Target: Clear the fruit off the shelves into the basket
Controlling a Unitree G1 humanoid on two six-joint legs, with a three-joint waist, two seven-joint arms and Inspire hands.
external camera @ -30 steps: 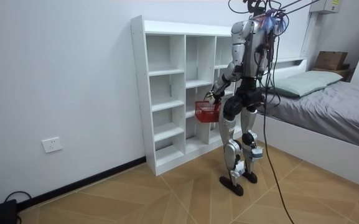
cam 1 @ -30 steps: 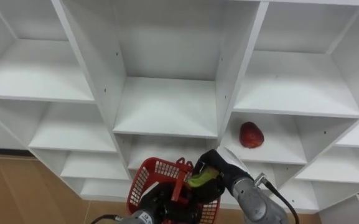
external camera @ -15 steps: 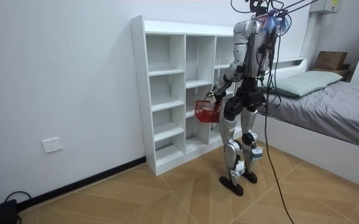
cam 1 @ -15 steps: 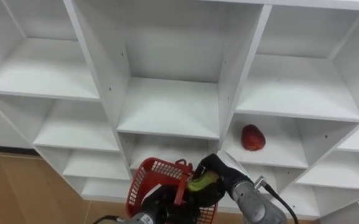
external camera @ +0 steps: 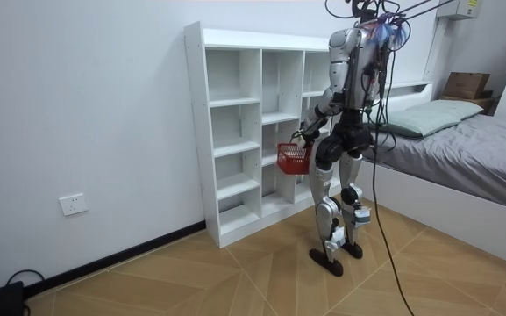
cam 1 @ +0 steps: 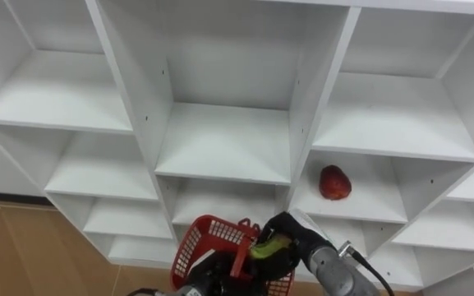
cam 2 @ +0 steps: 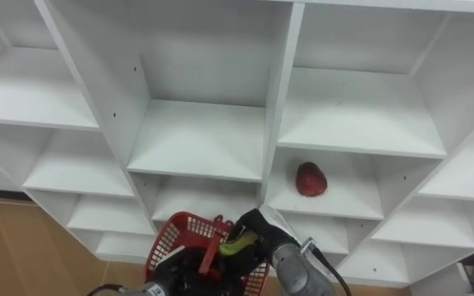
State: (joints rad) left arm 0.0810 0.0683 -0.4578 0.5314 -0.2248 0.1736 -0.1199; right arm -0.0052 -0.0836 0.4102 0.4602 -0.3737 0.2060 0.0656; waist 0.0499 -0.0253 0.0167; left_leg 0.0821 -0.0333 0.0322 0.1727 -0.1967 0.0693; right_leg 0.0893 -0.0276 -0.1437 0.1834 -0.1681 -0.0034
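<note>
A red mesh basket [cam 1: 197, 243] hangs low in front of the white closet [cam 1: 220, 140]. My left hand [cam 1: 217, 273] is dark and sits at the view's bottom edge, curled round the basket's upright red handle. My right hand [cam 1: 299, 237] is shut on a green fruit [cam 1: 268, 245] and holds it right over the basket's right rim. A red fruit [cam 1: 333, 182] lies alone on the right column's middle shelf, above and to the right of that hand. In the room view I stand upright facing the closet, with the basket [external camera: 293, 158] at hip height.
The other closet shelves hold nothing. The upright divider [cam 1: 309, 123] stands between the middle shelf and the red fruit's compartment. A bed [external camera: 463, 140] runs along the room view's right, close behind me. Wooden floor [external camera: 235, 272] stretches out to the room view's left.
The whole picture has shifted a little, so the camera moved. My right hand with the green fruit and the basket have sunk slightly lower. The red fruit has stayed put.
</note>
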